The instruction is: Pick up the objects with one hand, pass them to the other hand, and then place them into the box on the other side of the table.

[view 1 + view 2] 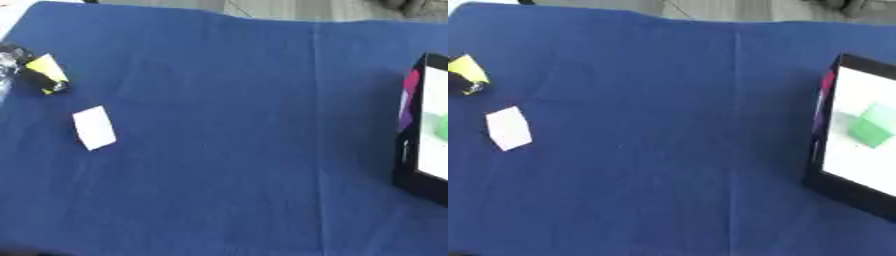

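Note:
A small white flat block (94,128) lies on the blue cloth at the left. Above it, near the left edge, the left hand's black fingers are at a yellow block; the clear and shiny (7,65) thing beside it at the picture's border is part of that hand. At the right edge stands a black box (833,186) with a white inside, and a green block (871,128) rests in it. A pink and purple patch (826,86) shows on the box's left wall. The right hand appears in neither view.
The blue cloth (227,150) covers the whole table, with a fold line running down its middle right. Grey floor shows beyond the far edge.

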You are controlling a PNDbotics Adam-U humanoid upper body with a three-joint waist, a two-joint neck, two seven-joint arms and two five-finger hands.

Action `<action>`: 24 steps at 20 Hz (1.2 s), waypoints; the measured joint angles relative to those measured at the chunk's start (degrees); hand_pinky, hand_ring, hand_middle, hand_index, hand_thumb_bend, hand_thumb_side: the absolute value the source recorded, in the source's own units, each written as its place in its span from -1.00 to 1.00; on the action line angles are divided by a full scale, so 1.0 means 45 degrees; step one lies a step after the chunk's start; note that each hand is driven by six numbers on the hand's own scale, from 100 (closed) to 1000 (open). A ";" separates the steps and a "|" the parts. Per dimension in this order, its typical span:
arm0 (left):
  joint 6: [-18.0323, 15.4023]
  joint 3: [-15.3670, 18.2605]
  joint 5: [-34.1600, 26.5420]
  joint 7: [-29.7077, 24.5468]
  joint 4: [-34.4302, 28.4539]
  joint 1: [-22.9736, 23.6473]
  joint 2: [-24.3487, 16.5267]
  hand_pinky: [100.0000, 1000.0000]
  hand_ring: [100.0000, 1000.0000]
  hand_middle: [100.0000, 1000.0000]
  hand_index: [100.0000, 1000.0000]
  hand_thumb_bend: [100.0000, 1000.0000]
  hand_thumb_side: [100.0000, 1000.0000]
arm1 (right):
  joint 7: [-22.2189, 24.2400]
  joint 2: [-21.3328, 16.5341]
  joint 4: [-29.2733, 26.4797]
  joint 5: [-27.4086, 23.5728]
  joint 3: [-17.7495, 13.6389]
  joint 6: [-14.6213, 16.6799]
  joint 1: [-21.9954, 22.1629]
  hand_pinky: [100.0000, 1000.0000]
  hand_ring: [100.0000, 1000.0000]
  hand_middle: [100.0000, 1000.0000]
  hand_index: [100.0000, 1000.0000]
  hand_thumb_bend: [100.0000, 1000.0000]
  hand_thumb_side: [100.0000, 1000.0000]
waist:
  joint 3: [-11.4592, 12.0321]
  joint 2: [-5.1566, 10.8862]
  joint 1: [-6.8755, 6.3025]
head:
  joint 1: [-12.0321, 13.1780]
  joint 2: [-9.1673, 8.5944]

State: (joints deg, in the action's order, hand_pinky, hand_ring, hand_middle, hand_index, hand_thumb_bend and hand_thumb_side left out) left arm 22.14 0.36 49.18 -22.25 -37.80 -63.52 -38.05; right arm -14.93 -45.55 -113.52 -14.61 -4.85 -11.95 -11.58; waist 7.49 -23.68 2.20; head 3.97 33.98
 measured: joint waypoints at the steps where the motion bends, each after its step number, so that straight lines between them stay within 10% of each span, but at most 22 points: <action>1: 0.0003 0.0002 0.0002 -0.0001 0.0000 -0.0007 0.0025 0.84 0.75 0.49 0.55 -0.36 -0.65 | -0.0022 0.0001 0.0000 0.0005 0.0000 -0.0040 0.0002 1.00 1.00 1.00 1.00 -1.00 0.13 | 0.0000 0.0000 0.0000 | 0.0000 0.0007; 15: 0.0174 -0.0003 -0.0189 0.0015 -0.0148 -0.0126 0.0133 0.74 0.61 0.32 0.26 -0.88 -0.88 | 0.0006 0.0001 0.0000 0.0047 -0.0012 -0.0085 0.0054 1.00 1.00 1.00 1.00 -1.00 0.18 | 0.0061 0.0035 -0.0011 | -0.0017 0.0110; 24: -0.0303 -0.0741 -0.1855 -0.0209 -0.2825 0.0174 0.0046 0.62 0.42 0.17 0.22 -1.00 -0.85 | 0.0065 -0.0020 0.0000 -0.0138 -0.0083 0.0133 0.0097 1.00 1.00 1.00 1.00 -1.00 0.16 | 0.0166 0.0298 -0.0134 | -0.0307 0.0169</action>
State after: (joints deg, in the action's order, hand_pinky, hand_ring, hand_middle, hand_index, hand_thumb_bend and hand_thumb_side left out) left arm 20.78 -2.98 40.83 -23.19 -50.52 -62.74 -37.84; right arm -14.64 -45.64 -113.52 -15.23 -5.23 -11.35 -11.14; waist 8.23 -22.34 1.59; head 2.58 34.74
